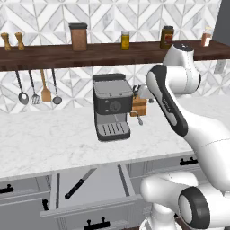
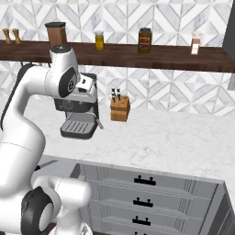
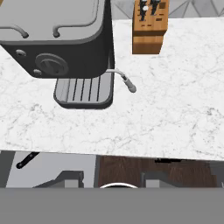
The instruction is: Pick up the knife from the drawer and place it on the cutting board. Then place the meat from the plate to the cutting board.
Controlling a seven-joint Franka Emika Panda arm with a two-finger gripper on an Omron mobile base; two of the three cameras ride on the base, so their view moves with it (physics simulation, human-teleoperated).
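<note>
The drawer [image 1: 92,188] stands pulled out below the counter edge, its light grey inside showing. The knife [image 1: 81,183] lies in it on a slant, black handle toward the front left and blade toward the back right. In the hand view its handle [image 3: 27,160] peeks in at the lower left, inside the drawer [image 3: 57,168]. My gripper [image 3: 113,179] hangs high above the counter's front edge, right of the knife, pointing down. Its two fingertips [image 3: 70,178] stand apart with nothing between them. The cutting board, the plate and the meat are out of view.
A black coffee machine [image 1: 111,108] and a wooden knife block [image 2: 120,109] stand on the marble counter [image 3: 175,113]. Jars line the dark shelf [image 1: 54,54], with utensils [image 1: 38,87] hanging under it. Closed grey drawers [image 2: 147,193] lie to the right.
</note>
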